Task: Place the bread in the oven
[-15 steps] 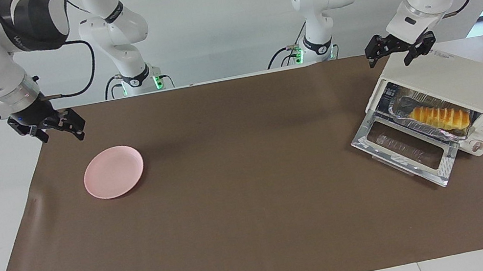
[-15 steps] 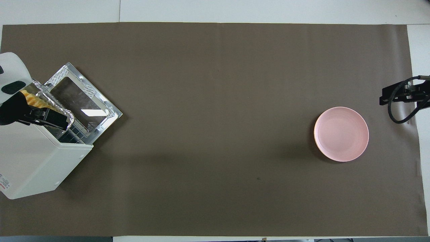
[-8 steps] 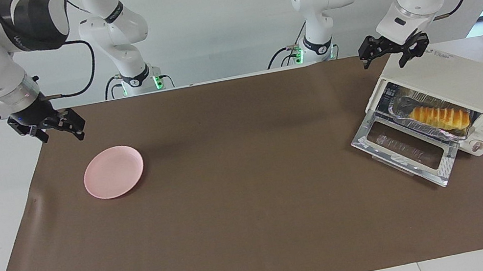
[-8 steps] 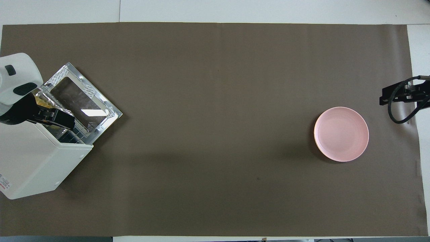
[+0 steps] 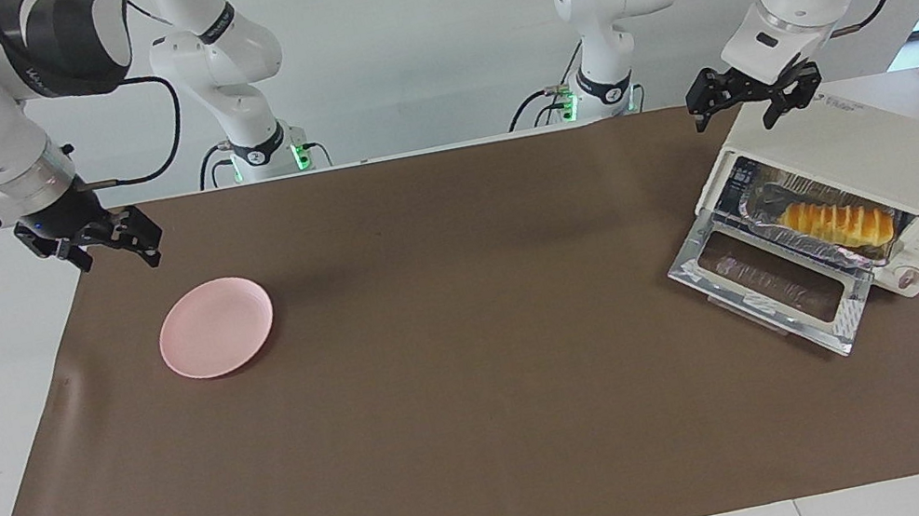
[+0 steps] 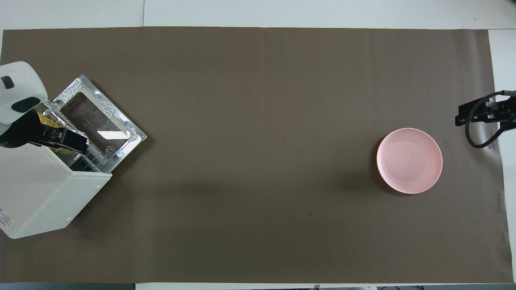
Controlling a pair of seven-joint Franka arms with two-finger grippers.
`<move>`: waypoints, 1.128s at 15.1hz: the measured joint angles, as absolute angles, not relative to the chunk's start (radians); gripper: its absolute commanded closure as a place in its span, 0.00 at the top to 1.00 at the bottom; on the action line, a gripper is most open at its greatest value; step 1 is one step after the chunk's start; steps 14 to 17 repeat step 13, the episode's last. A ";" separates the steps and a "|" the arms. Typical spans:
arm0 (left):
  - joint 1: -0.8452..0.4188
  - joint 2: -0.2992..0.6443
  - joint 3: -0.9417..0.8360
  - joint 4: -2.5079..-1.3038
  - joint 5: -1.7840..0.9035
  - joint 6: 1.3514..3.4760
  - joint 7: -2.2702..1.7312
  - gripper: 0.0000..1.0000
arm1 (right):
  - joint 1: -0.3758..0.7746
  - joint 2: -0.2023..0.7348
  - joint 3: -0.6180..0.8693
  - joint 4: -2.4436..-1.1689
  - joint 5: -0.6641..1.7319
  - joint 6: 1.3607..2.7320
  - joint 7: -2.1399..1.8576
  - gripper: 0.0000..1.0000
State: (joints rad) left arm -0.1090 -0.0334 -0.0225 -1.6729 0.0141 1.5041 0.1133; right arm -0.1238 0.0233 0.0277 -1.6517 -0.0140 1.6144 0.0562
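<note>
The golden ridged bread (image 5: 838,223) lies on a foil tray (image 5: 832,254) inside the cream-white oven (image 5: 870,148), at the left arm's end of the table. The oven's glass door (image 5: 773,292) hangs fully open. My left gripper (image 5: 739,114) hovers open and empty over the open mouth of the oven, touching nothing. In the overhead view the left gripper (image 6: 68,141) covers most of the oven (image 6: 36,193) mouth and the bread. My right gripper (image 5: 118,254) waits open and empty above the mat's edge at the right arm's end.
A round pink plate (image 5: 215,326) with nothing on it sits on the brown mat (image 5: 461,371) near the right gripper. The plate (image 6: 409,160) lies far from the oven. White table margins border the mat.
The left gripper has drifted a little over the oven's open mouth. Bread, oven door, plate and right arm have not moved.
</note>
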 measured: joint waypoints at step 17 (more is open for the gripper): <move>-0.108 -0.032 -0.021 -1.673 0.014 1.579 0.087 1.00 | -0.124 0.023 0.028 -1.652 -0.014 1.614 0.056 1.00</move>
